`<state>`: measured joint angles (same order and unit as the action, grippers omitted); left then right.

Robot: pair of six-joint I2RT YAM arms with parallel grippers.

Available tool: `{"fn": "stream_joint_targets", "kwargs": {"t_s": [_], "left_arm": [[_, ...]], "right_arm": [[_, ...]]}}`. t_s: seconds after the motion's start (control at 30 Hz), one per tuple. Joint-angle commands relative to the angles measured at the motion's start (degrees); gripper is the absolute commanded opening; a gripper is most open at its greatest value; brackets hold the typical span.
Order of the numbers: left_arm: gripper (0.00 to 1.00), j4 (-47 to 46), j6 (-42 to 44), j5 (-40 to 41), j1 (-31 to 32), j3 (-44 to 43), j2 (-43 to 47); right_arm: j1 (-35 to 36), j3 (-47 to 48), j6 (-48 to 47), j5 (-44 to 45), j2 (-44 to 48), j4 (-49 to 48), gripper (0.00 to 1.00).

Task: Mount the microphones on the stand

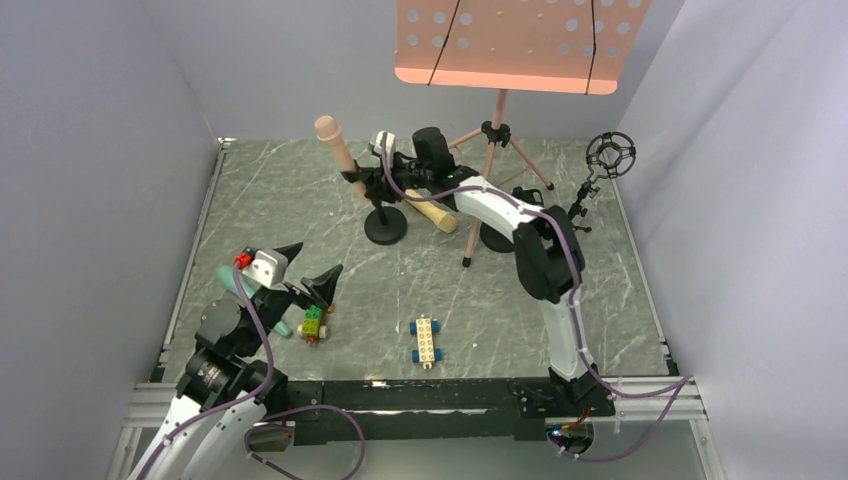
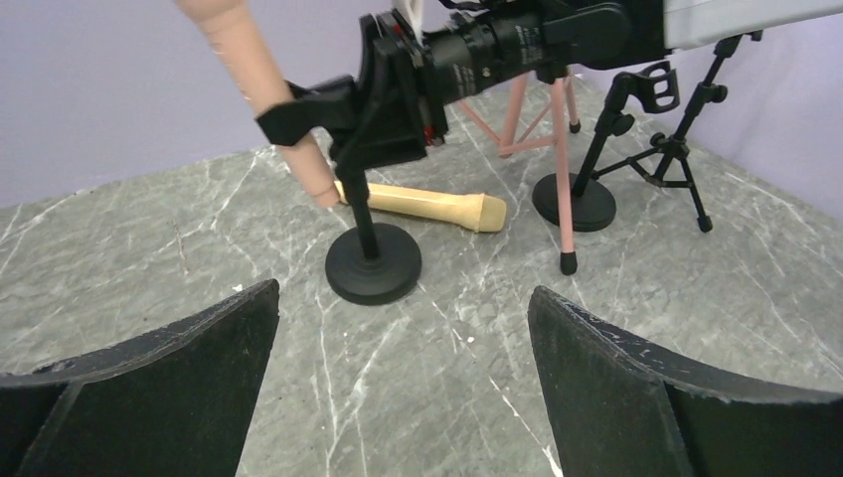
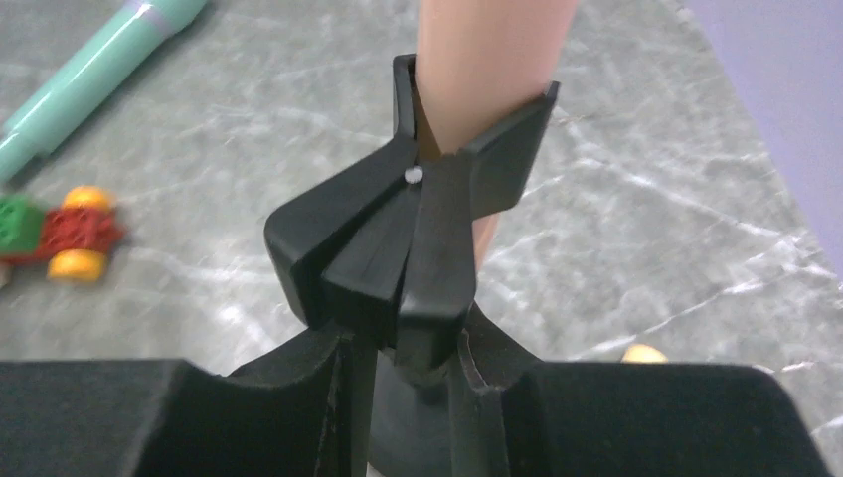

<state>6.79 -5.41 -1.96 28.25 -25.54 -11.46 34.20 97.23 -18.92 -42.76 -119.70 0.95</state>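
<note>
Nearest you, your left gripper [image 1: 318,258] hangs wide open with nothing in it, right over the teal microphone [image 3: 89,75]. That one lies flat on the table [image 1: 560,290], thin end by a brick car [image 1: 313,325] and head off toward the left wall. Further out, your right gripper [image 3: 406,373] looks clenched on the neck of the clip [image 3: 398,258] on the round-base stand [image 1: 386,226], not on a mic. The pink microphone [image 1: 335,145] is seated in that clip. Its long axis is tilted, head up and leaning to the far left, tail poking down out the bottom. So I'd say mic one is basically done and you're just moving the stand by the clip. Just behind the base, the yellow microphone [image 2: 427,206] lies flat, fatter end pointing right toward the second stand [image 2: 596,149], whose clip looks empty. Next you'd want to let go of the clip gently so the pink one doesn't shift. Then pick yellow or teal across its long axis and tip it upright.
</note>
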Motion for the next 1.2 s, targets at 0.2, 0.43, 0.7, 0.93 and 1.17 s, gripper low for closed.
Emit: {"fn": "stream_joint_targets", "kwargs": {"t_s": [0.2,0.43,0.7,0.93,1.17], "left_arm": [[0.99,0.62,4.69,4.72,-0.16,-0.36,-3.34],[0.99,-1.54,8.93,5.82,-0.19,2.01,-3.33],[0.99,-1.57,9.13,6.04,-0.19,2.61,-3.59],[0.99,-1.02,8.34,6.0,-0.13,1.8,-3.88],[0.99,0.13,7.4,6.61,-0.14,1.73,-2.09]], "right_arm": [[1.26,30.83,7.53,11.53,-19.09,-10.26,0.03],[2.26,35.87,10.79,16.09,-25.02,-18.22,0.04],[2.54,39.9,15.13,18.02,-27.7,-25.75,0.03],[2.94,38.71,18.09,19.19,-28.62,-31.76,0.04],[2.58,33.76,18.82,18.28,-28.12,-31.26,0.18]]}}
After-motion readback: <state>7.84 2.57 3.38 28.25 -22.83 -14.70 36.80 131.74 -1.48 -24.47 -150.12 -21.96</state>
